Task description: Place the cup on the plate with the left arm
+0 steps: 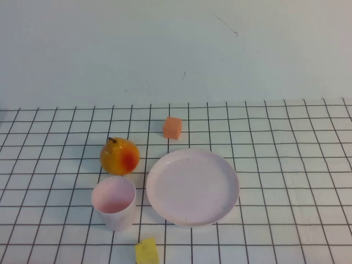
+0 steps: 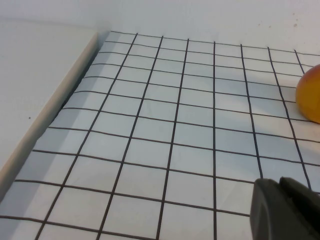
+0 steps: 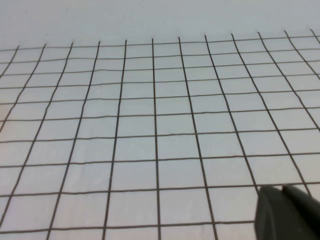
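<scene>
Grippers barely show: left gripper (image 2: 285, 210) and right gripper (image 3: 287, 212) each sit low over bare grid cloth (image 1: 286, 165), fingers shut on nothing. Ahead of the left one lies the pear (image 2: 310, 97). Cup (image 1: 114, 202) stands upright just beside the plate (image 1: 192, 187), pear (image 1: 119, 156) behind it.

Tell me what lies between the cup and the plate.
Nothing: in the high view only a narrow strip of bare gridded cloth separates the cup from the plate. Neither gripper appears in that view.
</scene>
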